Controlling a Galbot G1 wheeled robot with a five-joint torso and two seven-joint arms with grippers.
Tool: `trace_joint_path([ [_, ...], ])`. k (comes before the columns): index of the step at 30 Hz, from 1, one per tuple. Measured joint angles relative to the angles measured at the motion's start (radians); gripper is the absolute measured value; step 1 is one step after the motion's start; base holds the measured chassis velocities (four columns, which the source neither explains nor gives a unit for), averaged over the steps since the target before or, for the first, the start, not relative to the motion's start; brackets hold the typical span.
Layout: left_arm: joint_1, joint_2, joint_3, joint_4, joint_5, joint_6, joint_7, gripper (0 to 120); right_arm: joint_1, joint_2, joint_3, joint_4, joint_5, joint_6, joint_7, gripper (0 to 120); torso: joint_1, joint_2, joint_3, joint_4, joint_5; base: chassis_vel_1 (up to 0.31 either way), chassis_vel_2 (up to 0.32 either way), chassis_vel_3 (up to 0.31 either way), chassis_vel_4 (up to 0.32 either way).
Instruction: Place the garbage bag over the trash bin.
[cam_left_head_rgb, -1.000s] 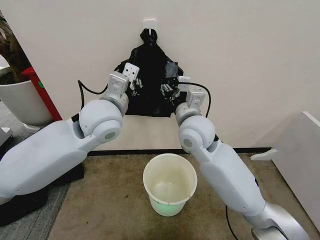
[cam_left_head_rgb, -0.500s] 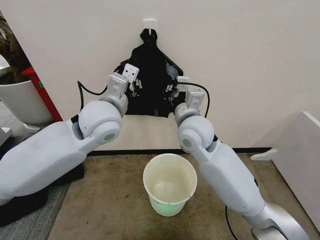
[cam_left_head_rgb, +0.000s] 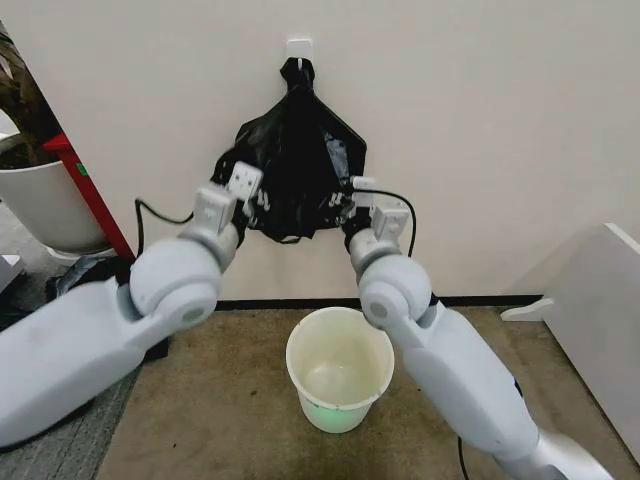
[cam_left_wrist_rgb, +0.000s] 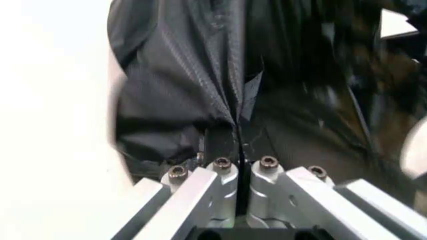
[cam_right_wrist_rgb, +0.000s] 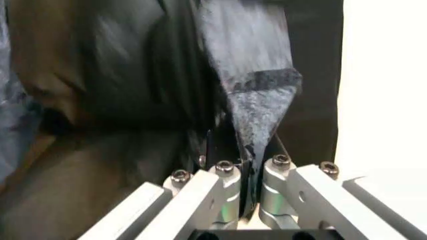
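Note:
The garbage bag (cam_left_head_rgb: 298, 165), glossy black wrinkled film, hangs from a white wall hook (cam_left_head_rgb: 298, 47). Its lower edge is bunched between my two grippers. My left gripper (cam_left_head_rgb: 260, 202) is shut on the bag's lower left part. In the left wrist view its jaws (cam_left_wrist_rgb: 239, 146) are pressed together with a fold of the film (cam_left_wrist_rgb: 200, 95) between them. My right gripper (cam_left_head_rgb: 340, 207) is shut on the lower right part, and a grey fold (cam_right_wrist_rgb: 257, 95) is pinched between its fingers (cam_right_wrist_rgb: 228, 172). The trash bin (cam_left_head_rgb: 340, 366), a round white bucket, stands open on the floor below the bag, between my arms.
A large white planter pot (cam_left_head_rgb: 42, 205) and a red post (cam_left_head_rgb: 88, 190) stand at the left by the wall. A white board (cam_left_head_rgb: 600, 320) leans at the right. A black cable (cam_left_head_rgb: 160, 215) loops off my left wrist. Brown carpet surrounds the bin.
Both grippers have moved down and back from the wall with the bag's lower edge, which is now bunched and lower. The left arm has dropped lower.

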Motion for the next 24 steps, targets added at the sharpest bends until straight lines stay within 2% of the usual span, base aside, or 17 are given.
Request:
trace_joint_path([
  [2,0.077,0.023,-0.047,-0.021,0.027,-0.008,0.029,0,-0.047,-0.002,0.0,0.014,-0.018,0.003,-0.011,0,0.0,0.0,0.0,0.0,-0.0001,0.0,0.0,0.0,0.0],
  [4,0.098,0.03,-0.06,-0.028,0.033,-0.012,0.035,0,-0.063,-0.003,0.0,0.019,-0.024,0.005,-0.015,0,0.0,0.0,0.0,0.0001,-0.0001,0.0,0.0,0.0,0.0],
  [7,0.219,0.066,-0.139,-0.066,0.049,-0.036,0.084,0,-0.142,-0.008,0.0,0.052,-0.048,0.007,-0.026,0,0.0,0.0,0.0,0.0,-0.0002,0.0,0.0,0.0,0.0],
  [11,0.301,0.102,-0.194,-0.089,0.065,-0.124,0.159,0,-0.179,-0.022,0.007,0.102,-0.047,0.005,-0.033,0,0.0,0.0,0.0,0.0001,-0.0001,0.0,0.0,0.0,0.0],
  [14,0.348,0.145,-0.248,-0.114,0.076,-0.274,0.264,0,-0.193,-0.077,0.034,0.201,0.013,-0.001,-0.045,0,0.0,0.0,0.0,0.0001,0.0,0.0,0.0,0.0,0.0],
  [16,0.348,0.155,-0.253,-0.122,0.075,-0.301,0.277,0,-0.194,-0.095,0.043,0.229,0.038,-0.002,-0.046,0,0.0,0.0,0.0,0.0,0.0001,0.0,0.0,0.0,0.0],
  [20,0.336,0.216,-0.27,-0.18,0.043,-0.395,0.333,0,-0.207,-0.232,0.115,0.381,0.219,-0.004,-0.06,0,0.0,0.0,0.0,0.0,-0.0001,0.0,0.0,0.0,0.0],
  [21,0.336,0.216,-0.27,-0.18,0.043,-0.395,0.333,0,-0.207,-0.232,0.115,0.381,0.219,-0.004,-0.06,0,0.0,0.0,0.0,0.0,-0.0001,0.0,0.0,0.0,0.0],
  [24,0.319,0.25,-0.273,-0.224,-0.006,-0.423,0.364,0,-0.23,-0.357,0.197,0.463,0.316,0.002,-0.077,0,0.0,0.0,0.0,-0.0002,0.0006,0.0,0.0,0.0,0.0],
])
